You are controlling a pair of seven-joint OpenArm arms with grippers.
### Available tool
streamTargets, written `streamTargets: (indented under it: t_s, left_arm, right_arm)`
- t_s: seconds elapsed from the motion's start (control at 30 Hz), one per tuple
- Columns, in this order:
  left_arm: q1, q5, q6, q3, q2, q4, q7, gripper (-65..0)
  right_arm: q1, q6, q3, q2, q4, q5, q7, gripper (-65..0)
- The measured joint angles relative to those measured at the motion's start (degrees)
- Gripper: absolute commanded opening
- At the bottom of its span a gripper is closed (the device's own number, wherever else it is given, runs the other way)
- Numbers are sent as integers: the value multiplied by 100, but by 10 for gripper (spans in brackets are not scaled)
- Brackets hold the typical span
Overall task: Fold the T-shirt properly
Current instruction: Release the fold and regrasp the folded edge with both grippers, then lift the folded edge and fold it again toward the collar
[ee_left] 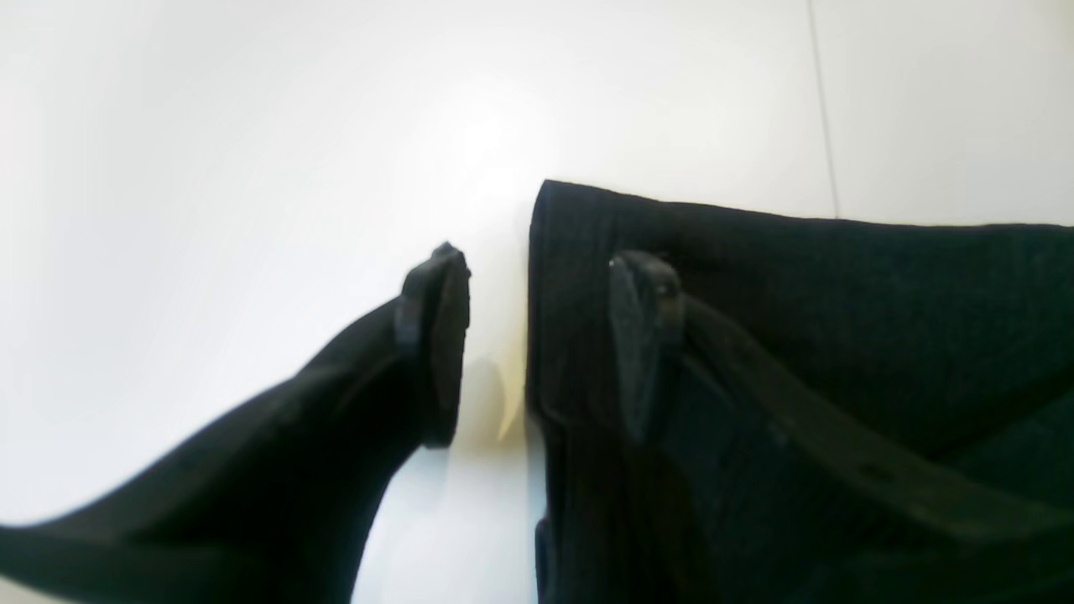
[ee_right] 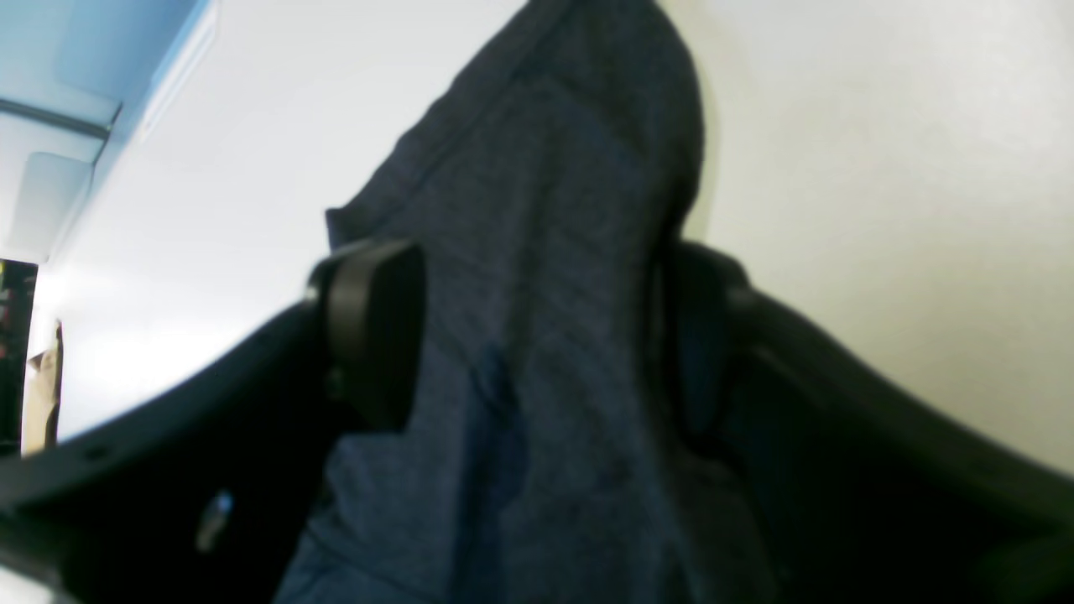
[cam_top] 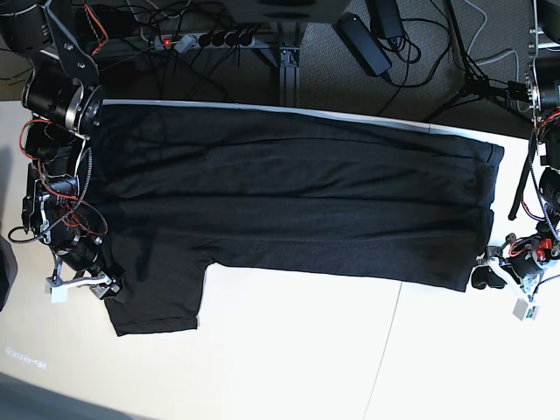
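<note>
The black T-shirt [cam_top: 289, 201] lies spread flat across the white table [cam_top: 306, 359], one sleeve at the near left and its hem at the right. My left gripper [cam_top: 484, 278] is at the hem's near corner. In the left wrist view it [ee_left: 537, 335] stands open, one finger on bare table and the other over the T-shirt [ee_left: 839, 335], with the cloth's edge between them. My right gripper [cam_top: 109, 289] is at the sleeve's outer edge. In the right wrist view its jaws [ee_right: 537, 335] stand wide with a ridge of the T-shirt [ee_right: 545, 210] between them.
A thin seam [cam_top: 385, 350] runs across the table near the right side, also visible as a dark line [ee_left: 822, 109]. Beyond the far edge lie a power strip and cables [cam_top: 210, 39]. Both arm bases stand at the table's left and right ends.
</note>
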Motion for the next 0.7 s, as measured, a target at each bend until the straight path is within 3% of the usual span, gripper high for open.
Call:
streamTargets:
  t_s: [0.1,0.4,0.7]
  left_arm:
    - [2,-149,0,2,2,-2,173,-344]
    - [-31,-153,2,2,4,-216,157,-344]
    - [-46,-216,22,-13,22,-938,-321,-344]
  right_arm:
    - [-28,2,2,-13,-11,-173,-83,-649]
    - [-33,9,4,-15,-20,-184,-59,-650]
    - [-35,13,2,-15,-20,-168,-61,-650]
